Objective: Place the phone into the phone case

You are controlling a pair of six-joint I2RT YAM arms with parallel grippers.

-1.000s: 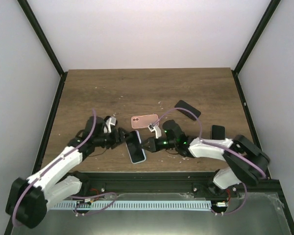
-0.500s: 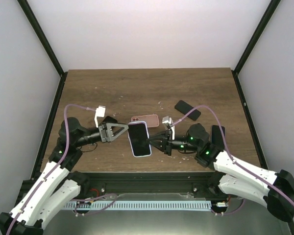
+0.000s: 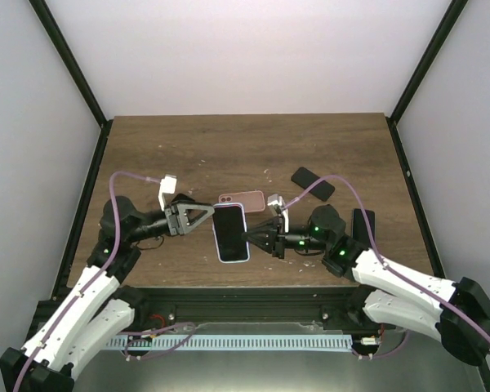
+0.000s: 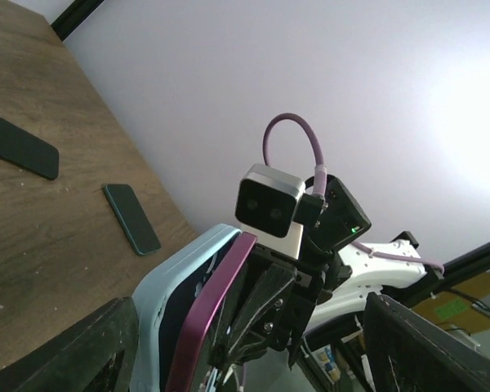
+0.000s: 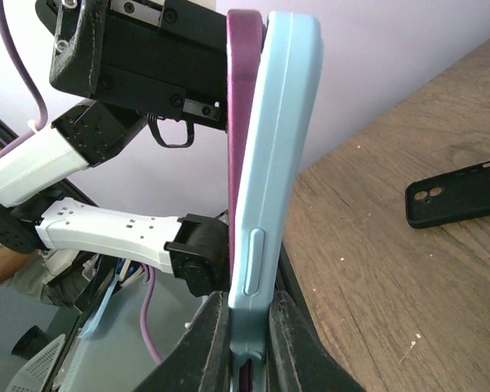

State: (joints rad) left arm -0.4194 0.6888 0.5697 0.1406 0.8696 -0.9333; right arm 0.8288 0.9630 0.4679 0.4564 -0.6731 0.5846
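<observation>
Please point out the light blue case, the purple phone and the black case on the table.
light blue case (image 5: 271,163): right wrist view, its side wall.
purple phone (image 5: 239,98): right wrist view, its edge.
black case (image 5: 461,196): right wrist view, its middle.

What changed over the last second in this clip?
Both arms rose, lifting the phone and its light-blue case off the table. The right gripper clamps one edge and the left gripper sits at the opposite side. Over the last half second they barely shifted. The pink item, black case and dark phone stayed put.
</observation>
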